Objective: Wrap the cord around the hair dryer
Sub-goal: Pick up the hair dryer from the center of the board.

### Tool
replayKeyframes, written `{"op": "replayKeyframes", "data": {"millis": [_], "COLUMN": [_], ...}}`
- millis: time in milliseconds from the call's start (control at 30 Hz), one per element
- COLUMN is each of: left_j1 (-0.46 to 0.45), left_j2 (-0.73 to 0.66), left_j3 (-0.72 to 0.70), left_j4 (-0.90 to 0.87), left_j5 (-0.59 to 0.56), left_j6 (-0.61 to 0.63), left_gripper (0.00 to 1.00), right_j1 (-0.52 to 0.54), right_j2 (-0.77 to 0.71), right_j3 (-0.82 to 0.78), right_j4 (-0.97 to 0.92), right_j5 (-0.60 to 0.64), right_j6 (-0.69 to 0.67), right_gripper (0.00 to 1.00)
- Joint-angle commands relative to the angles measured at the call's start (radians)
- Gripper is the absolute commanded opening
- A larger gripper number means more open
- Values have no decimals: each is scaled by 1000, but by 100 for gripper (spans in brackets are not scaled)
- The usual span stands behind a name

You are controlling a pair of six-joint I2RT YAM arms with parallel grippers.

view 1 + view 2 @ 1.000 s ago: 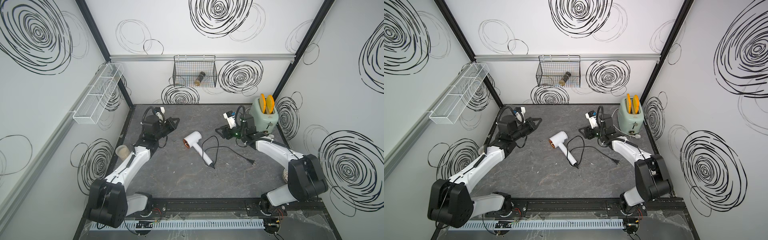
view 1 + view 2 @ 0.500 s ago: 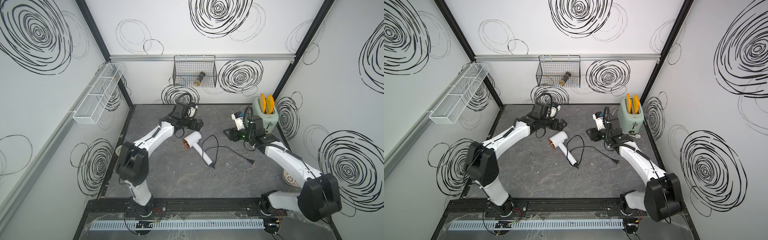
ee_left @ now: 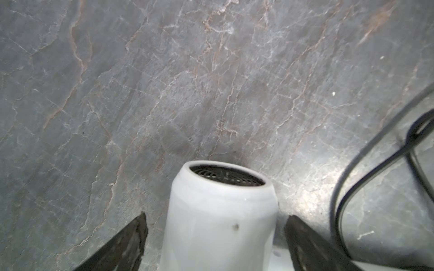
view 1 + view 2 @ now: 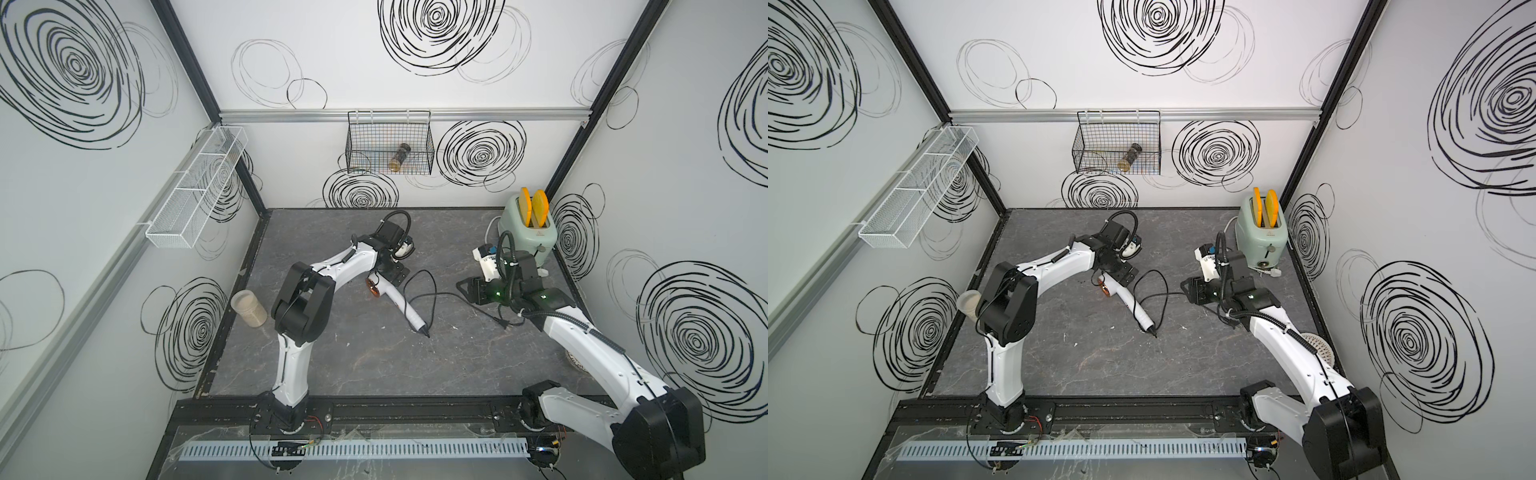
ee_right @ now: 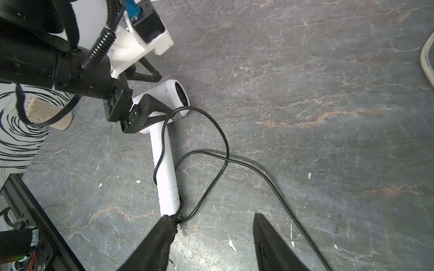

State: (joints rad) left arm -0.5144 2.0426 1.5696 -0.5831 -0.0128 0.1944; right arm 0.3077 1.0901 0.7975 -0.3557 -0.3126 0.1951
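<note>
Jaws apart on both: left gripper (image 3: 216,215) straddles hair dryer (image 5: 162,150) (grille (image 3: 226,176) in wrist views only), right gripper (image 5: 211,215) near cord (image 5: 225,145)

Hair dryer (image 4: 404,308) on table (image 4: 374,365), cord (image 4: 446,294) beside, toaster (image 4: 528,237) behind.

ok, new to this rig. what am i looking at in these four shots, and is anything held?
Two white robot arms stand at the front of a grey table, each ending in a two-fingered gripper. Two pictures come from one stereo camera overhead; the other two come from cameras on the wrists. On the table lie a white hair dryer with its black cord in loose loops, a mint-green toaster and a jar. The left gripper is open, its fingers either side of the dryer's head without touching. The right gripper is open too, close to the cord, holding nothing.
</note>
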Motion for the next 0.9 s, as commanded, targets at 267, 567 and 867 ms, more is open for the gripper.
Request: {"op": "replayKeyframes", "data": {"millis": [267, 567, 867], "left_j1": [-42, -26, 24], "left_j2": [163, 252, 210], "left_j3": [210, 247, 215], "left_j4": [-252, -325, -331], "left_j5": [-152, -152, -107], "left_j6": [82, 25, -88], "left_gripper": [97, 94, 40], "right_j1": [-27, -27, -26], "right_j2": [-46, -68, -55], "right_j3": [-20, -29, -32], "right_j4": [-59, -67, -54], "right_j5": [24, 27, 50], "right_j6": [-5, -6, -17], "right_gripper": [58, 58, 58]}}
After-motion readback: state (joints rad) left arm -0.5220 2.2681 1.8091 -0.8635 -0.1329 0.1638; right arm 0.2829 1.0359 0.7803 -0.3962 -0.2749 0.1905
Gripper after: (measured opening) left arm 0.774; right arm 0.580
